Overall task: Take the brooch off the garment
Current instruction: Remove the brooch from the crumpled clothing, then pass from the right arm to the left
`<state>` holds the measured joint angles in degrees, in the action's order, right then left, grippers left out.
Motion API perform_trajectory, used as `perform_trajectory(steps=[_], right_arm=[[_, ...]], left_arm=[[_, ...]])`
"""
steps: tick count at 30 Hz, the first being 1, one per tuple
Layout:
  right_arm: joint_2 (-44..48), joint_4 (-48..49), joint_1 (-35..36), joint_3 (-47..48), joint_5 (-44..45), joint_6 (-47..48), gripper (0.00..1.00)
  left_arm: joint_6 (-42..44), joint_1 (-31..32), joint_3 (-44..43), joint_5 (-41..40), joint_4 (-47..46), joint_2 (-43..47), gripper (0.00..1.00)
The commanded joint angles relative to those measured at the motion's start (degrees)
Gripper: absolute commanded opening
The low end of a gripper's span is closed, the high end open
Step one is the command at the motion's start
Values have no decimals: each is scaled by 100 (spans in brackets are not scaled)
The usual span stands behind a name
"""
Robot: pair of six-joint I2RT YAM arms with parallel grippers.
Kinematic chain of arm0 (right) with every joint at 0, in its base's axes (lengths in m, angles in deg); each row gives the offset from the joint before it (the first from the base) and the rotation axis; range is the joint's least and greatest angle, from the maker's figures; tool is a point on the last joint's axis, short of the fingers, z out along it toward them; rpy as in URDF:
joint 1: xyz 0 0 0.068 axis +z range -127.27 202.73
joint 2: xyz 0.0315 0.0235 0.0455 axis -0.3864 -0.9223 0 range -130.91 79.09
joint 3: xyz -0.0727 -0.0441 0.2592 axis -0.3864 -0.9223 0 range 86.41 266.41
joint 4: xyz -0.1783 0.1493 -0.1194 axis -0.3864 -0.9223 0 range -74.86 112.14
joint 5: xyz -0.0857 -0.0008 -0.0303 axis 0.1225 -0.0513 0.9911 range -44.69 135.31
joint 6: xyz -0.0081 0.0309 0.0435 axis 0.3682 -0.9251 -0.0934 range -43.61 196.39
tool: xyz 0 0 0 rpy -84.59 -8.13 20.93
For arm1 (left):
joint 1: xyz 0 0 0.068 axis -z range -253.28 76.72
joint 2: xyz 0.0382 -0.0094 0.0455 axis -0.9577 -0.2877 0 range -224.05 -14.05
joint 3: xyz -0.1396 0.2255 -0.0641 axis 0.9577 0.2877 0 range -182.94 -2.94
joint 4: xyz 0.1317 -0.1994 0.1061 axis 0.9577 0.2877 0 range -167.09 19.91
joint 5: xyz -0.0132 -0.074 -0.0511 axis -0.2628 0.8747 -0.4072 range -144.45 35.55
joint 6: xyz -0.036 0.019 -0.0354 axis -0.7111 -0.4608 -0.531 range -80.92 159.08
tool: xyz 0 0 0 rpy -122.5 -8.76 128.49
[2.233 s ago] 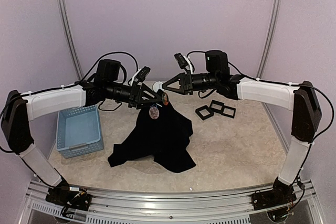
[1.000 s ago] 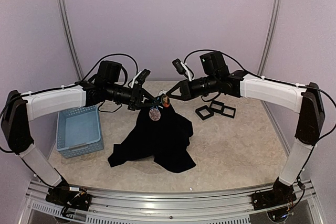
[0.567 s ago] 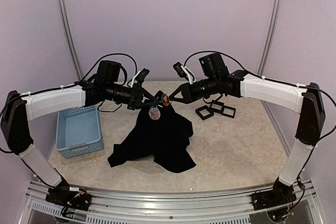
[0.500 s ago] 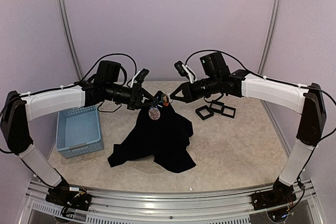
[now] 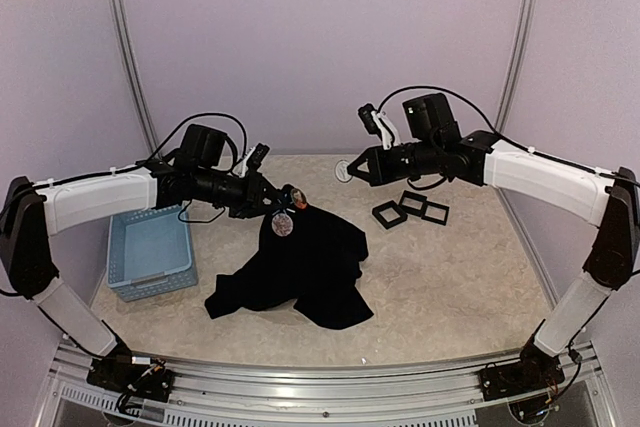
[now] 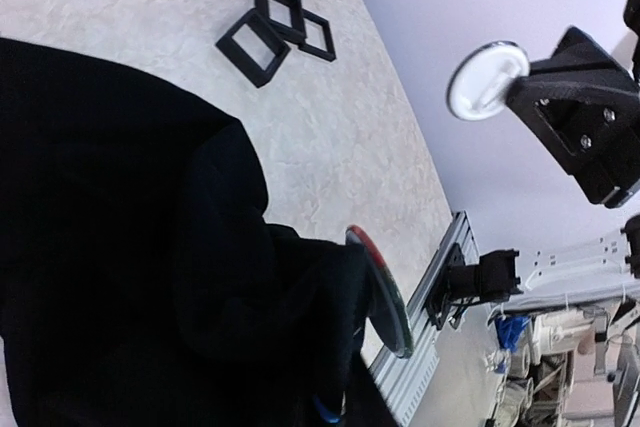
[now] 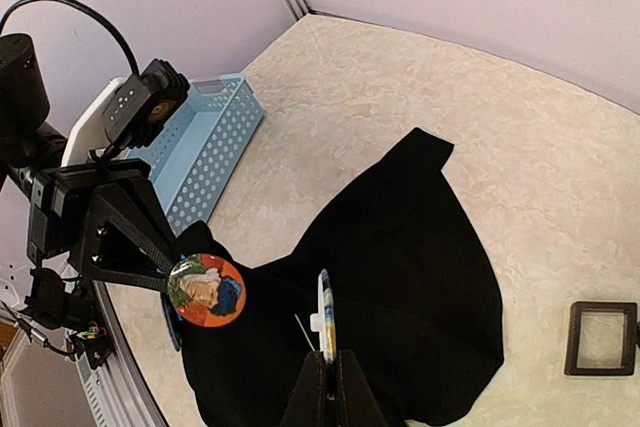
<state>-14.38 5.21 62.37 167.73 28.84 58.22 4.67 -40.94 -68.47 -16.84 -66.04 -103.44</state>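
Note:
The black garment (image 5: 300, 267) lies heaped on the table, and its neck is lifted by my left gripper (image 5: 268, 199), which is shut on the cloth. In the left wrist view the cloth (image 6: 120, 247) hides the fingers. My right gripper (image 5: 355, 169) hangs clear of the garment to the right, shut on the rim of a round brooch (image 5: 345, 170). That brooch (image 7: 325, 312) shows edge-on with its pin bare, and its white back (image 6: 487, 79) faces the left wrist camera. An orange portrait badge (image 7: 205, 289) and a second round badge (image 5: 282, 225) sit on the garment near the left fingers.
A light-blue basket (image 5: 150, 247) stands at the left of the table, beside the left arm. Three small black square frames (image 5: 410, 207) lie at the back right, under the right arm. The metal rail (image 5: 320, 387) runs along the near edge.
My right gripper has drawn back to the right and slightly down with the brooch, off the garment. The left gripper has moved slightly left and down with the neck of the cloth.

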Motion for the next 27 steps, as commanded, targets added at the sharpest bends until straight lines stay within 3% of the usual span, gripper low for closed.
perform_trajectory(steps=[1, 4, 10, 19, 27], right_arm=[[358, -137, -441, -105, -21, -99, 0], [530, -250, -699, -98, -244, -82, 0], [698, -303, -1056, -262, -839, -104, 0], [265, -10, -1569, 222, -1990, -119, 0], [-335, 604, -1599, 610, -3717, -518, 0]], left_arm=[[93, -74, -12, -879, 457, 175, 32], [396, -70, -96, -1557, 675, 239, 57], [553, -54, -132, -2930, 572, 449, 82], [534, 172, -874, -2944, 97, 254, 87], [279, 415, -1665, -995, -774, -377, 86]])
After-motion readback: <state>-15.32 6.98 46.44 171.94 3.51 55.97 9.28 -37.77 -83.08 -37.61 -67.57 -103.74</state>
